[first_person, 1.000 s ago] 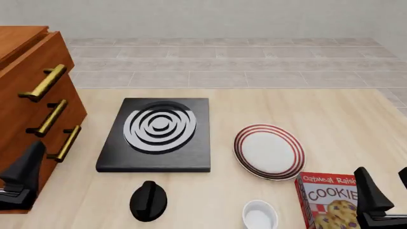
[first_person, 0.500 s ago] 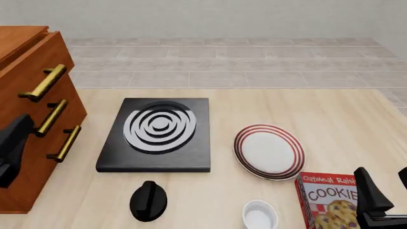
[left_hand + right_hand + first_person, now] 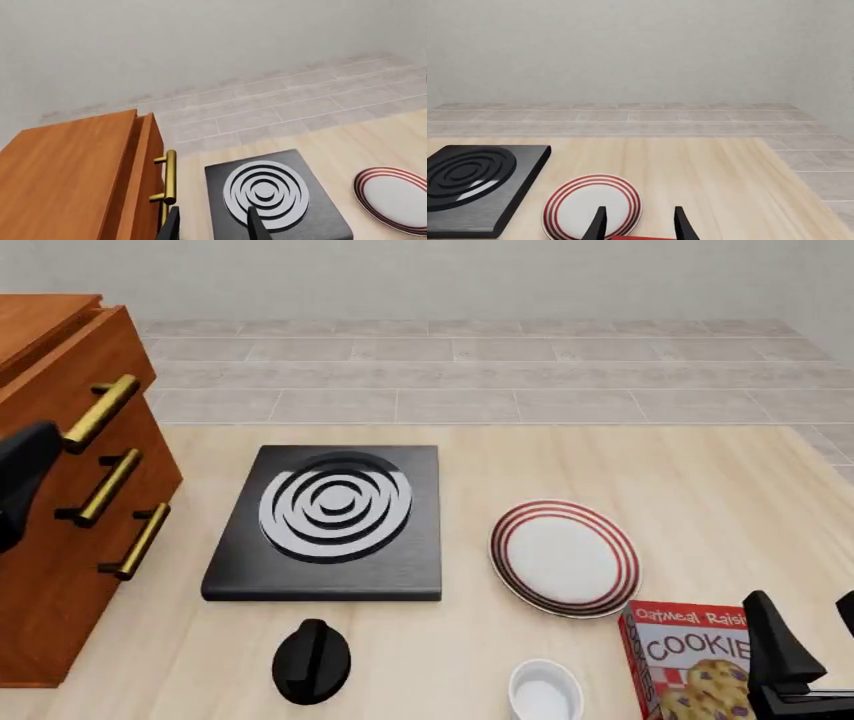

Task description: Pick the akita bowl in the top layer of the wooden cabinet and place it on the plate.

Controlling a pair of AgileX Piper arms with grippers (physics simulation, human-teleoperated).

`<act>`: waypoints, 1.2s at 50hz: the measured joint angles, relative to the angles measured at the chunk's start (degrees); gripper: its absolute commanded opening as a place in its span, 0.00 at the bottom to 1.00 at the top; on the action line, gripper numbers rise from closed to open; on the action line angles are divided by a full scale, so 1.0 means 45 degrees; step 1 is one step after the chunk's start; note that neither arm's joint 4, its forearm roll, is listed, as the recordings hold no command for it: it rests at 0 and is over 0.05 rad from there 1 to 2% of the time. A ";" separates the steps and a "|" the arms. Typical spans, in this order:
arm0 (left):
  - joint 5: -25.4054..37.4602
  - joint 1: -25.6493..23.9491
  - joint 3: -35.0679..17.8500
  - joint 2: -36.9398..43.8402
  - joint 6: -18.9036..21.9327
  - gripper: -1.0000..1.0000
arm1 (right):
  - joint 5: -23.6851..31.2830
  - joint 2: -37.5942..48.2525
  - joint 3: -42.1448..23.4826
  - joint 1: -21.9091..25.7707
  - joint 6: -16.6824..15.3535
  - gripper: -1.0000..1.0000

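Note:
The wooden cabinet stands at the table's left with its three drawers shut. Its top layer carries a brass bar handle, also seen in the left wrist view as the handle. The akita bowl is hidden. The red-striped white plate lies right of centre with nothing on it. My left gripper is open and holds nothing; it hovers in front of the cabinet at about the height of the upper handles. My right gripper is open, low at the front right, just short of the plate.
A black stove slab with white rings lies between cabinet and plate. In front of it sits a black knob-like object. A small white ramekin and a cookie box stand near the front right, beside my right gripper.
My left gripper has risen along the cabinet's front, from beside the bottom drawer handle to the level of the upper handles. The right arm has not moved.

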 measured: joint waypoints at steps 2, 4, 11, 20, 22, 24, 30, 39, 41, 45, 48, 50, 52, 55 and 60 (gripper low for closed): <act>0.0192 -0.0006 -0.0227 0.0157 -0.0002 1.00 | -0.0004 0.0005 0.0000 -0.0003 0.0001 1.00; 0.0386 0.0017 -0.0478 0.0326 0.0011 1.00 | -0.0007 0.0012 0.0000 -0.0001 0.0005 1.00; 0.1048 0.0040 -0.1244 0.0860 0.0151 1.00 | -0.0019 0.0031 0.0000 0.0002 0.0009 1.00; 0.1847 0.0203 -0.2060 0.1305 0.0319 1.00 | -0.0014 0.0034 0.0002 0.0025 -0.0005 1.00; 0.2004 0.0251 -0.2227 0.1389 0.0345 1.00 | -0.0014 0.0036 0.0003 0.0031 -0.0008 1.00; 0.2144 0.0307 -0.2356 0.1484 0.0371 1.00 | -0.0017 0.0039 0.0003 0.0033 -0.0010 1.00; 0.2551 0.0319 -0.2801 0.1830 0.0225 1.00 | -0.0035 0.0058 0.0003 0.0036 -0.0017 1.00; 0.3069 0.0410 -0.3366 0.2440 0.0269 1.00 | -0.0069 0.0091 0.0003 0.0023 -0.0025 1.00; 0.3188 0.0417 -0.3476 0.2578 0.0275 1.00 | -0.0078 0.0099 0.0003 0.0019 -0.0027 1.00; 0.3430 0.0442 -0.3703 0.2842 0.0318 1.00 | -0.0097 0.0120 0.0004 0.0015 -0.0029 1.00; 0.3602 0.0465 -0.3833 0.3017 0.0405 1.00 | -0.0111 0.0137 0.0005 0.0013 -0.0031 1.00; 0.3744 0.0466 -0.3954 0.3144 0.0423 1.00 | -0.0119 0.0146 0.0005 0.0010 -0.0031 1.00; 0.3894 0.0448 -0.4087 0.3276 0.0388 1.00 | -0.0126 0.0155 0.0006 0.0008 -0.0033 1.00; 0.4089 0.0427 -0.4273 0.3446 0.0376 1.00 | -0.0129 0.0161 0.0007 0.0009 -0.0035 1.00; 0.4471 0.0307 -0.4707 0.3765 0.0183 1.00 | -0.0122 0.0159 0.0008 0.0013 -0.0041 1.00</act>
